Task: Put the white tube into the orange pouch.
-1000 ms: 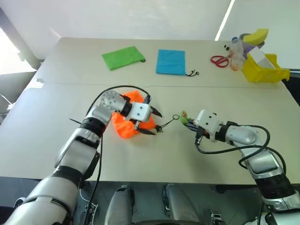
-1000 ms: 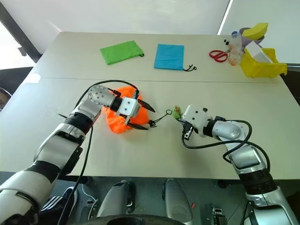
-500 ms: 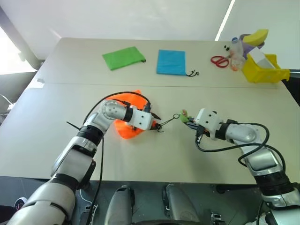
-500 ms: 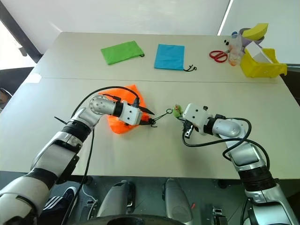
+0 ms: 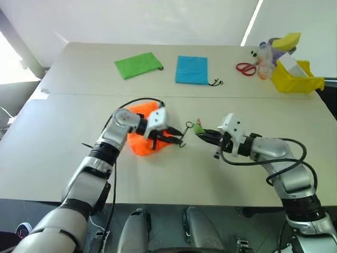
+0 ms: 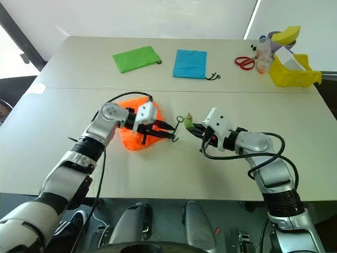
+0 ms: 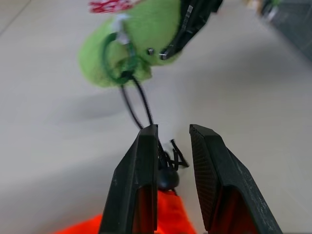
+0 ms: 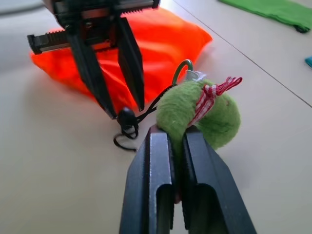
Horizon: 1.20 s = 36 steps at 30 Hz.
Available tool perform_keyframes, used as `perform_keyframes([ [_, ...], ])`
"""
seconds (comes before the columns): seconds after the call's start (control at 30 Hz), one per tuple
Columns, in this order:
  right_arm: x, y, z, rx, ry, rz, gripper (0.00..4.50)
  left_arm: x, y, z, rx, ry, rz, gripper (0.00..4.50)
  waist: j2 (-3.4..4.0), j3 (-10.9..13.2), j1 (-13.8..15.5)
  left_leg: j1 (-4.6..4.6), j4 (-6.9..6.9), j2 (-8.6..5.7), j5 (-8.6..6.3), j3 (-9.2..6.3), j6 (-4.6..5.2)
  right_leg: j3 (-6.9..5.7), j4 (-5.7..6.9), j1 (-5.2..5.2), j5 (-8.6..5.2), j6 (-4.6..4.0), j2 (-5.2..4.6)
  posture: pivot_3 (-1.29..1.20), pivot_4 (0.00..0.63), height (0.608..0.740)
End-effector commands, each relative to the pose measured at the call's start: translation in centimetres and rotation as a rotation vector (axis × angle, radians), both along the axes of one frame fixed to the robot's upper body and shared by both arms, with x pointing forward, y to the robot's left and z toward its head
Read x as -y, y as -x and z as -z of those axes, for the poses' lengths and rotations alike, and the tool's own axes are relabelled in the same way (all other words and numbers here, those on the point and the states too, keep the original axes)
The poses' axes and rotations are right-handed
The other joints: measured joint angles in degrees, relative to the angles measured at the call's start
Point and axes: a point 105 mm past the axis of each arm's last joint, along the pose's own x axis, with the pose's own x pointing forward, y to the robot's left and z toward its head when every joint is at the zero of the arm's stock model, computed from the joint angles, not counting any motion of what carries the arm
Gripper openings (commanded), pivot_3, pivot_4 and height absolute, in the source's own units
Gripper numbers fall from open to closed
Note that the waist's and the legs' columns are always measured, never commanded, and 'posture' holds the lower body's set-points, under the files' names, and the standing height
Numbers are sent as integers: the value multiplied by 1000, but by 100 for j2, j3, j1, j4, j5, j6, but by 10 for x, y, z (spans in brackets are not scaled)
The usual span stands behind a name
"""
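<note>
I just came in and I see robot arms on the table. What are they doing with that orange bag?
The right gripper is shut on the fuzzy green tab at the end of the black cord of the orange pouch. The left gripper sits at the pouch's mouth, its fingers either side of the cord's knot. It looks like they are working the drawstring. I can't see the white tube from here.
</note>
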Motion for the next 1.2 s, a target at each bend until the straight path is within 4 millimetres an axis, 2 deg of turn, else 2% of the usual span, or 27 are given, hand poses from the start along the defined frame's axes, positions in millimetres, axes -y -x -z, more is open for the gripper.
perform_keyframes([
  [0.03, 3, 0, -8, 29, 18, 5, 0, -10, 2, -11, -95, -3, 24, 1076, 0, 0, 10, 0, 0, 0, 0, -2, 0, 0, 0, 0, 0, 0, 1, 0, 150, 740],
  [0.1, 8, -4, -4, 38, 46, 34, 0, -11, 0, -11, -79, -24, 30, 1076, 0, 0, 30, 1, 0, 0, 0, -2, 0, 0, 0, 0, 0, -1, 1, 0, 150, 740],
  [0.23, 17, -11, 0, 63, 93, 87, 0, -2, -9, -10, 92, -32, 20, 1076, 0, 0, 63, -3, 1, -5, 0, 2, 0, 0, -6, 1, 0, -1, -8, 0, 150, 740],
  [0.4, 23, -15, 8, 73, 161, 106, 0, 3, -6, -2, 205, -84, 82, 1076, 0, 0, 32, -5, -1, -6, 0, 4, 0, 0, -9, -1, 0, 0, -10, 0, 150, 740],
  [0.6, 22, -15, 8, 75, 162, 106, 0, 4, -23, -15, 169, -32, -6, 1076, 0, 0, 37, -4, -2, -2, 0, 1, 0, 0, -5, -5, 0, -1, -1, 0, 150, 740],
  [0.7, 22, -15, 8, 74, 160, 105, 0, 5, -22, -17, 153, -41, 25, 1946, 0, 0, 39, -6, 0, -5, 0, 2, 0, 2, -7, -4, 0, 0, -4, 0, 150, 740],
  [0.83, 21, -14, 10, 68, 162, 101, 0, 9, -17, -10, 239, -65, 63, 3819, 0, 0, 37, -6, -4, -4, 0, 2, 0, 1, -8, -5, 0, 0, -5, 0, 150, 740],
  [1.0, 20, -14, 9, 68, 156, 100, 0, 9, -15, -7, 226, -67, 75, 3819, 0, 0, 39, -5, -4, -3, 0, 2, 0, 0, -6, -5, 0, 0, -4, 0, 150, 740],
  [1.03, 20, -14, 10, 72, 160, 101, 0, 9, -13, -7, 221, -68, 90, 3213, 0, 0, 40, -6, -4, -3, 0, 2, 0, 0, -6, -5, 0, 0, -4, 0, 150, 740],
  [1.07, 20, -14, 10, 72, 158, 101, 0, 10, -12, -8, 225, -63, 95, 2925, 0, 0, 40, -5, -3, -4, 0, 2, 0, 1, -6, -4, 0, 0, -5, 0, 150, 740],
  [1.17, 21, -14, 9, 73, 159, 101, 0, 8, -11, -3, 284, -95, 104, 1637, 0, 0, 40, -6, -2, -4, 0, 2, 0, 1, -6, -4, 0, 0, -5, 0, 150, 740],
  [1.2, 21, -14, 8, 74, 158, 101, 0, 8, -11, 0, 315, -112, 107, 1637, 0, 0, 34, -5, -2, -4, 0, 2, 0, 1, -6, -4, 0, 0, -5, 0, 150, 740],
])
